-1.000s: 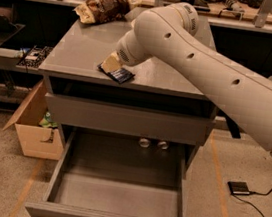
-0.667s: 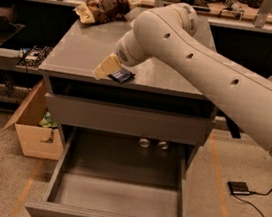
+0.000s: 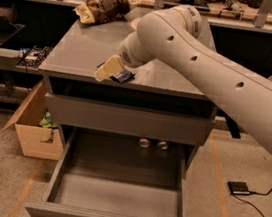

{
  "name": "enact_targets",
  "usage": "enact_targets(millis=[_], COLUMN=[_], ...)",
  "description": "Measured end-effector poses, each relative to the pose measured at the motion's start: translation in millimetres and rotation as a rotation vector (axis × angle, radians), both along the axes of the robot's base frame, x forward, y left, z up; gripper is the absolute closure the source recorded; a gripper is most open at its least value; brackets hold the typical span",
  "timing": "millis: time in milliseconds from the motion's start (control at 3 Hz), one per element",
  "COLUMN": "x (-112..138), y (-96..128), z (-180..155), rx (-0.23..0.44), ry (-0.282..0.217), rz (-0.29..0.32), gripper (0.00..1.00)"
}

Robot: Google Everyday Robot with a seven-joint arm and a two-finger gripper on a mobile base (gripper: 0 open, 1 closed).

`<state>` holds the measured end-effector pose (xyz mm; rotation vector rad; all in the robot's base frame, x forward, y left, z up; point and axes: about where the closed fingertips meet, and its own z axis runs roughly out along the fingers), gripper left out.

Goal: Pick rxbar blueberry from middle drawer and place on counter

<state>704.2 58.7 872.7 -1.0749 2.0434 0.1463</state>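
The rxbar blueberry [image 3: 123,76], a small dark-blue bar, lies on the grey counter [image 3: 84,47] near its front edge. My gripper [image 3: 109,69] is at the bar's left end, low over the counter and touching or nearly touching it; the big white arm [image 3: 207,65] reaches in from the right. The bar is not held. Below, the middle drawer [image 3: 113,198] stands pulled out, its floor bare.
A brown-and-yellow snack bag [image 3: 104,5] lies at the counter's back left. Two round knobs [image 3: 153,144] show at the drawer's back. A cardboard box [image 3: 29,128] stands on the floor to the left. A black device [image 3: 239,188] with a cable lies on the right.
My gripper has barely moved along the counter's front edge. Slightly less of the blue bar shows to its right. The drawer has not moved.
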Motion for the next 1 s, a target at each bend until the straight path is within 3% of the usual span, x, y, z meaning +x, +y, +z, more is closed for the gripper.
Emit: enact_targets(millis=[333, 1000], x=[-6, -12], y=[-32, -136], z=[9, 30], rx=[0.052, 0.196], ry=[-0.025, -0.077], rz=[-0.046, -0.190], gripper=[0.00, 0.00])
